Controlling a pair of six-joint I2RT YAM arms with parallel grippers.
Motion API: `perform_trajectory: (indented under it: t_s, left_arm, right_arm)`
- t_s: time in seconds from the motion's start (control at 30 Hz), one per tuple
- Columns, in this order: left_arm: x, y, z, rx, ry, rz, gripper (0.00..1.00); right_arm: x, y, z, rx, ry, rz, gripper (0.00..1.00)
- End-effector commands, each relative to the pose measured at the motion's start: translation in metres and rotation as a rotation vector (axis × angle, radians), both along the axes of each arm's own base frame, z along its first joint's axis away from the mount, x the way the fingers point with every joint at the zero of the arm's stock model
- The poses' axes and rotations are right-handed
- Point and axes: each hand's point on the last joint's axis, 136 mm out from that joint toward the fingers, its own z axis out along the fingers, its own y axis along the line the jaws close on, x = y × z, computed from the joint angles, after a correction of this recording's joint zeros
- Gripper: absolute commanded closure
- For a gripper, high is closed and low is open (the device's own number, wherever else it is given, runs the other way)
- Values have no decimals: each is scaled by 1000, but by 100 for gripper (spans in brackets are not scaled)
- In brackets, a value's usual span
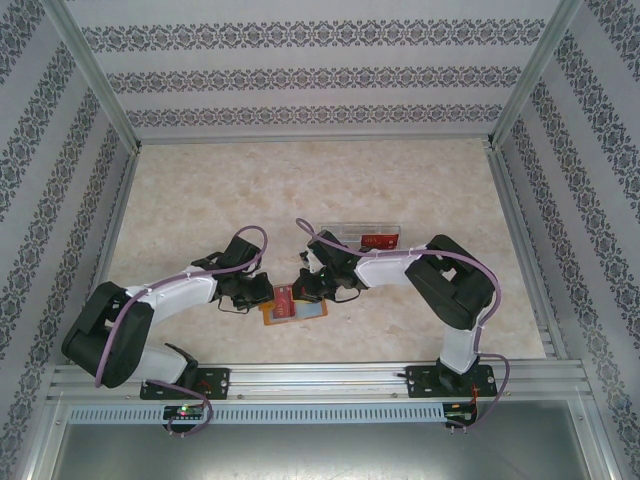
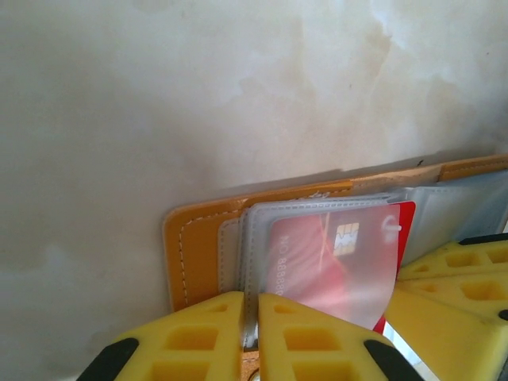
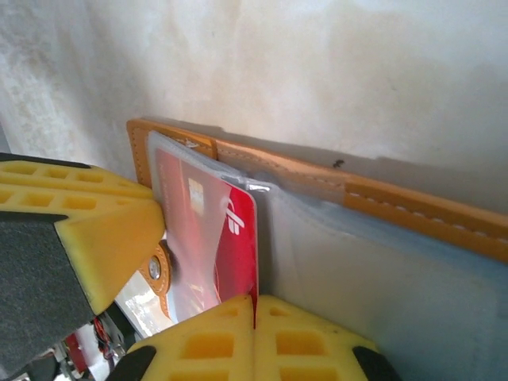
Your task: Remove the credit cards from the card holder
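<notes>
Two pinches on one open card holder

Lower centre of the overhead frame: flat orange-tan leather card holder (image 1: 298, 312), spread open on pale marbled table (image 1: 250, 190). Left gripper (image 2: 251, 309) closing on the edge of a grey translucent pocket (image 2: 252, 230). Right gripper (image 3: 254, 311) closed on the lower corner of a red rectangular plastic chip card (image 3: 238, 238), partly out of that pocket. Just above and right of the holder: clear plastic tray (image 1: 350, 232).
</notes>
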Motion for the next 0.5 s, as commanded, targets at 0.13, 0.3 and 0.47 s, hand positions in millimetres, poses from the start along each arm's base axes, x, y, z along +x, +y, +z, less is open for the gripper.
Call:
perform_trajectory:
  t_s: [0.13,0.3,0.47]
  left_arm:
    - [-11,18,-17,92,74,50,94]
    - [-15,24,-20,117,87,62,96]
    - [-15,24,-20,111,84,62,95]
  right_arm:
    - [-3,-6,-5,-18,2,-14,100]
    - [-3,-15,1,-37,-23,-15,100]
    - [-5,-24,2,-65,-29,-11,100]
